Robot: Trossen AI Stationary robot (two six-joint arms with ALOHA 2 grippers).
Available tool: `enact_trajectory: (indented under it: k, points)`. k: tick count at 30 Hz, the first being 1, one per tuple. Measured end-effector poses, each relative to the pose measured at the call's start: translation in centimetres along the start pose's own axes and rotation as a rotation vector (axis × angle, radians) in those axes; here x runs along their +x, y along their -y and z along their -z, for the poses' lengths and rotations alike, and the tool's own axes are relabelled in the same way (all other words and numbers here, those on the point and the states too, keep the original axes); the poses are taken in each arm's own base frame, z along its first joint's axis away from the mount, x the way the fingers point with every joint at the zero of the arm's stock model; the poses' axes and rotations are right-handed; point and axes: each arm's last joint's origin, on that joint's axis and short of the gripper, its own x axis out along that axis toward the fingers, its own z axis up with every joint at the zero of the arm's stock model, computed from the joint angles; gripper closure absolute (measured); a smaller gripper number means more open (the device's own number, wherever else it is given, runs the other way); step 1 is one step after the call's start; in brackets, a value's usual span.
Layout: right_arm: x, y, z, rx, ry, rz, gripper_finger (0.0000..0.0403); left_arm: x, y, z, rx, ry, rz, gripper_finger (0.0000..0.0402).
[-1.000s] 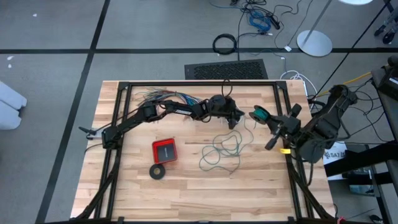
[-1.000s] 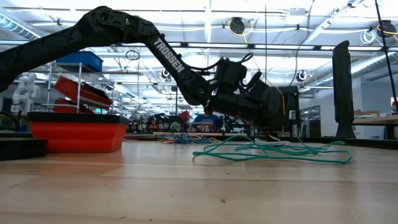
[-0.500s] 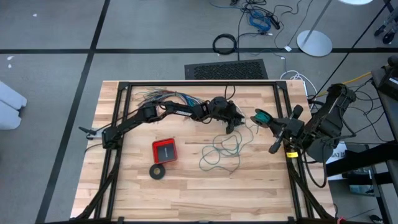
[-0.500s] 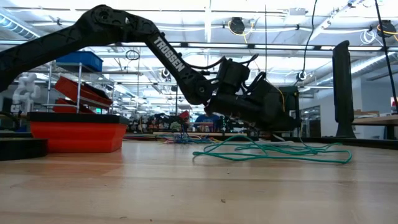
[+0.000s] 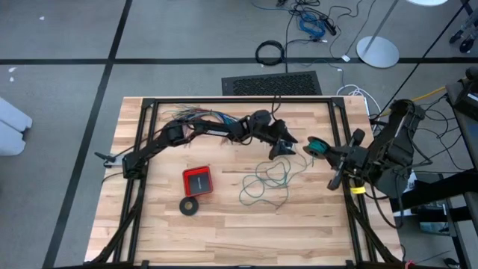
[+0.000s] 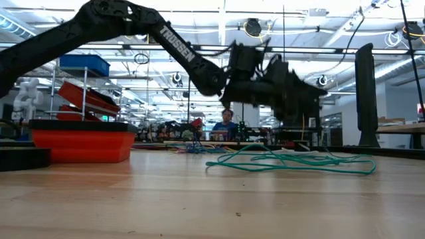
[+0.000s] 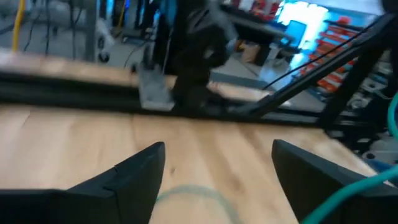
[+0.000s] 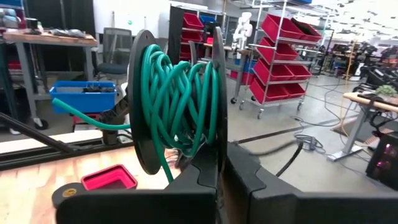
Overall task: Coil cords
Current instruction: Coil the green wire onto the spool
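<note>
A loose tangle of teal-green wire (image 5: 267,179) lies on the wooden table (image 5: 224,239); in the low view the tangle (image 6: 292,161) is spread flat. A strand rises from it to a black spool (image 5: 317,146) wound with the same wire (image 8: 177,99). My right gripper (image 8: 222,165) is shut on that spool at the table's right side. My left gripper (image 5: 284,152) hovers open above the tangle's far end, close to the spool. Table and a loop of teal wire show between its fingers (image 7: 217,149). A teal strand (image 7: 367,186) crosses beside one finger. My right gripper pinches the spool by the lower rim of one black flange (image 8: 217,146) between its two fingers. It comes in about level from the table's right. The spool stands on edge, lifted clear of the table, and a strand (image 8: 81,118) leads off it.
A red box (image 5: 198,181) and a black tape ring (image 5: 189,205) sit left of the tangle. A fan of many-coloured wires (image 5: 198,116) lies at the far left. Black frame rails (image 5: 239,99) border the table. A person (image 6: 226,123) shows far behind.
My left gripper has opened, risen higher and tipped from a slant to nearly level; the tangle stays on the table. My right arm has swung a little toward the near edge with the spool.
</note>
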Motion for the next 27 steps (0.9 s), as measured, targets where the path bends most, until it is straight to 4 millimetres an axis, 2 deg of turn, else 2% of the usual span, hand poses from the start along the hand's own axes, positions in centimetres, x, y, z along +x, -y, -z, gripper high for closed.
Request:
enact_trajectory:
  k: [5, 8, 10, 14, 19, 21, 27]
  points:
    - [-0.1, 0.0, 0.0, -0.005, 0.002, -0.003, 0.0403, 0.2, 2.4, -3.0, 0.109, 0.044, 0.048, 0.0130]
    - [-0.1, 0.0, 0.0, -0.013, 0.002, -0.002, 0.0403, 0.2, 3.3, -3.7, 0.159, 0.007, 0.034, 0.0138]
    - [-0.1, -0.1, -0.1, -0.017, 0.004, -0.001, 0.0403, 0.0, 3.2, -3.1, 0.174, -0.085, -0.035, 0.0139]
    - [-0.1, -0.1, -0.5, -0.017, 0.008, -0.003, 0.0403, -0.8, 2.3, -0.5, 0.153, -0.329, -0.133, 0.0139]
    - [-0.4, -0.1, -0.8, -0.032, 0.011, -0.024, 0.0403, -1.6, 3.1, 1.8, 0.147, -0.564, -0.070, 0.0139]
    - [-0.6, -0.2, -0.8, -0.032, 0.012, -0.036, 0.0403, -2.0, 3.9, 1.8, 0.145, -0.627, -0.046, 0.0139]
    - [-1.2, -0.5, -0.7, -0.023, 0.013, -0.075, 0.0403, -3.6, 5.1, -0.3, 0.227, -0.732, -0.083, 0.0139]
